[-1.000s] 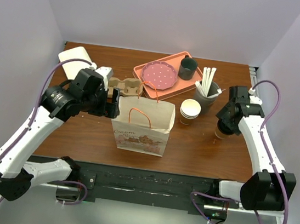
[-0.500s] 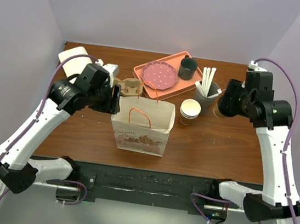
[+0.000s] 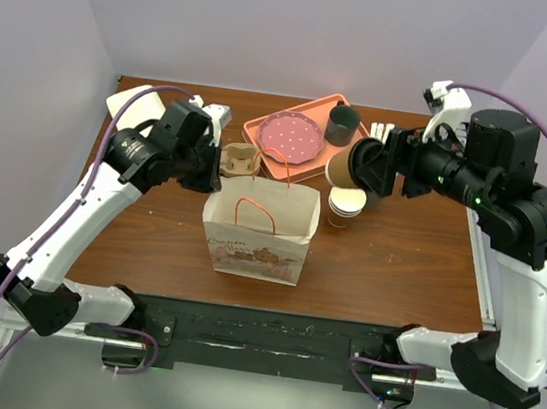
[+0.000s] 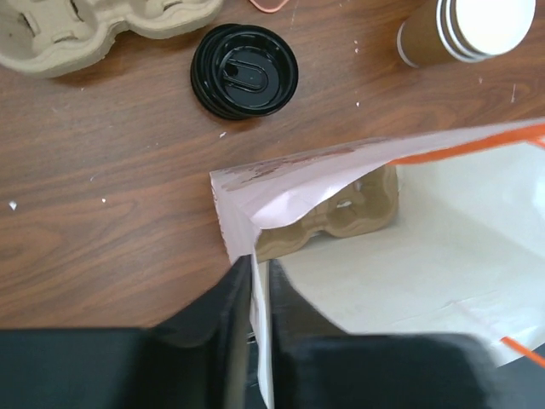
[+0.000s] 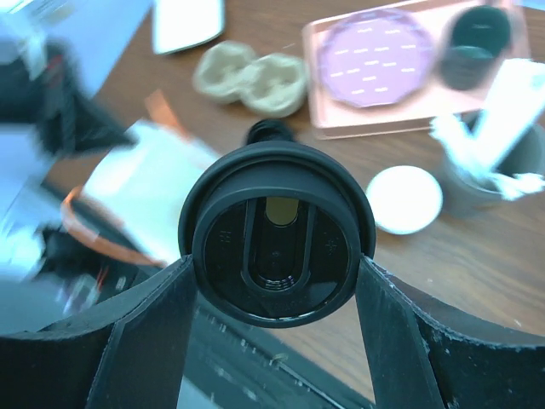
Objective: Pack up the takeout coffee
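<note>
The takeout coffee (image 3: 342,168), a brown paper cup with a black sip lid (image 5: 277,247), hangs in the air right of the bag's top. My right gripper (image 3: 361,167) is shut on it, one finger on each side of the lid rim (image 5: 275,260). The white paper bag (image 3: 257,228) with orange handles stands open at mid-table. My left gripper (image 3: 213,170) is shut on the bag's upper left edge; in the left wrist view the paper wall (image 4: 255,213) passes between its closed fingers (image 4: 260,277). A cardboard cup carrier (image 4: 341,213) lies inside the bag.
Behind the bag are a second cup carrier (image 3: 234,157) and a loose black lid (image 4: 244,70). A stack of lidless cups (image 3: 346,202) stands right of the bag. An orange tray (image 3: 304,163) holds a dotted plate (image 3: 290,136) and a dark mug (image 3: 342,125).
My right arm lifted the coffee off the table at the right and carried it left toward the bag. My left gripper moved onto the bag's edge and closed on it.
</note>
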`<state>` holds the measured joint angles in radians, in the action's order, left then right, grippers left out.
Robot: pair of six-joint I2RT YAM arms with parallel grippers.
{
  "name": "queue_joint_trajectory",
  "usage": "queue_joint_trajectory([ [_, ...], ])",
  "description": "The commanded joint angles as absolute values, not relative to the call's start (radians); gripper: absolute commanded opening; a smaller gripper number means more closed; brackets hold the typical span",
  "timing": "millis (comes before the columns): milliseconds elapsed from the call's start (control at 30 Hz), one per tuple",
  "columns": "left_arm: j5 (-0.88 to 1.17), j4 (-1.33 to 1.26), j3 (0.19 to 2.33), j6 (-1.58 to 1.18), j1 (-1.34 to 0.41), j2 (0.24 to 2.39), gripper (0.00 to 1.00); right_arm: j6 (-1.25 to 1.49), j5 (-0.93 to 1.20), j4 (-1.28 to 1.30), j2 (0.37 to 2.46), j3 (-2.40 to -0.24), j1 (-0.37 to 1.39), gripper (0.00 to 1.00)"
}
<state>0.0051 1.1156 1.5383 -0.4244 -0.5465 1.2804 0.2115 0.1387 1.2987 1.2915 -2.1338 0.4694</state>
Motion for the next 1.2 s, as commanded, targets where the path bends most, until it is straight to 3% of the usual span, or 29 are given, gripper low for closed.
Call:
queue_joint_trajectory([
  [0,0.080,1.077,1.546,-0.405,-0.552,1.261,0.00,0.110,0.311,1.272,1.224,-2.033,0.526,0.29],
  [200,0.185,0.901,1.436,-0.440,-0.552,1.169,0.00,0.095,0.324,1.220,1.213,-2.005,0.593,0.29],
  [467,0.176,0.713,1.280,-0.498,-0.551,1.025,0.00,0.080,0.299,1.175,1.233,-1.963,0.736,0.29],
  [900,0.118,0.825,1.304,-0.534,-0.552,1.055,0.00,0.113,0.057,1.206,1.315,-2.080,0.959,0.28],
  [1167,0.098,0.907,1.333,-0.515,-0.552,1.105,0.00,0.129,0.093,1.164,1.356,-2.189,0.982,0.28],
])
